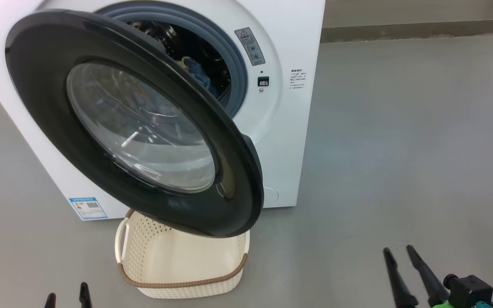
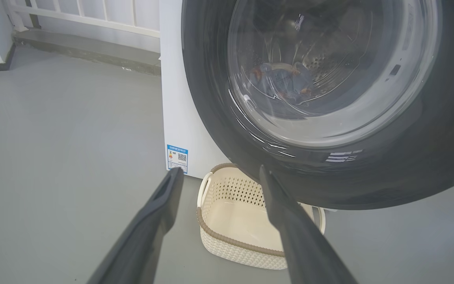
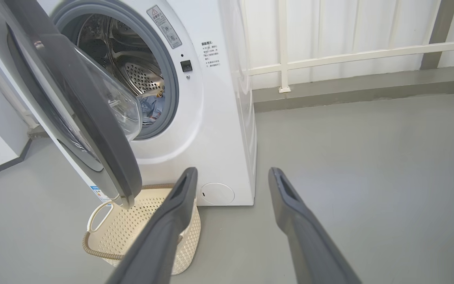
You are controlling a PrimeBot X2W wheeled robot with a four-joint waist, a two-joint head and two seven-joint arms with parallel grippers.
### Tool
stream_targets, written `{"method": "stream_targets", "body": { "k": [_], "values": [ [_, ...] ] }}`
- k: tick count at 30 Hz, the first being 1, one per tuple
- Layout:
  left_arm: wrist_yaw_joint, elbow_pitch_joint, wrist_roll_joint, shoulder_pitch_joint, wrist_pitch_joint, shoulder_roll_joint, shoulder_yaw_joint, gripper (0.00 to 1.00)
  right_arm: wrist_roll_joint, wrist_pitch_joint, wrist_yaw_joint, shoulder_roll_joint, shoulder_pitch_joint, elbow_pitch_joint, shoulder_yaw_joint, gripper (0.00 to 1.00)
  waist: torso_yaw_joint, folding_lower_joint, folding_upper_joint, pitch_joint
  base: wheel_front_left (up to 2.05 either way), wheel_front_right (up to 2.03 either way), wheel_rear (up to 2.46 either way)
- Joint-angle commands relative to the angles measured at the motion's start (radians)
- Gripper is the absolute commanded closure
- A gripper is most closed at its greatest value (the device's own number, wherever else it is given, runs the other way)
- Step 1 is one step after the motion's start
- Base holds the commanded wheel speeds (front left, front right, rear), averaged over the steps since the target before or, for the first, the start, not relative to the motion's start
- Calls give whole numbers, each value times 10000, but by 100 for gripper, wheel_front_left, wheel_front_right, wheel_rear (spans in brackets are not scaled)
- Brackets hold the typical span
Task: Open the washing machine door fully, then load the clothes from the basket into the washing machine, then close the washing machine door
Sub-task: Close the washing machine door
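Note:
The washing machine (image 1: 291, 141) stands white before me, and its door (image 1: 139, 124), black-rimmed with a clear glass bowl, hangs partly swung out over the basket (image 1: 178, 265). Blue clothes (image 1: 199, 75) lie inside the drum; in the left wrist view I see the clothes (image 2: 282, 83) through the door (image 2: 329, 165) glass. The cream basket (image 2: 239, 236) holds nothing that I can see. My left gripper (image 1: 67, 295) is open at the lower left, apart from everything. My right gripper (image 1: 398, 252) is open at the lower right over bare floor. In the right wrist view the door (image 3: 93, 130) overhangs the basket (image 3: 132, 228).
Grey floor (image 1: 400, 149) stretches to the right of the machine. A white railing (image 3: 349, 55) and a low grey kerb (image 3: 369, 85) run behind it. A blue energy sticker (image 1: 88, 208) marks the machine's lower left front.

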Motion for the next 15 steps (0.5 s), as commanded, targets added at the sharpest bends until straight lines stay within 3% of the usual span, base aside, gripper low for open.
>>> {"method": "stream_targets", "body": {
  "k": [1, 15],
  "values": [
    [-23, -209, 79, -162, -108, 59, 316, 0, -128, -48, 17, -36, -187, -201, 220, 100, -6, 0, 0, 10, 0, 0, 0],
    [106, -258, -20, -181, -108, 56, 244, 0, -157, -48, 17, 40, -483, -324, 45, 100, 96, 0, 0, 126, 0, 0, 0]
  ]
}}
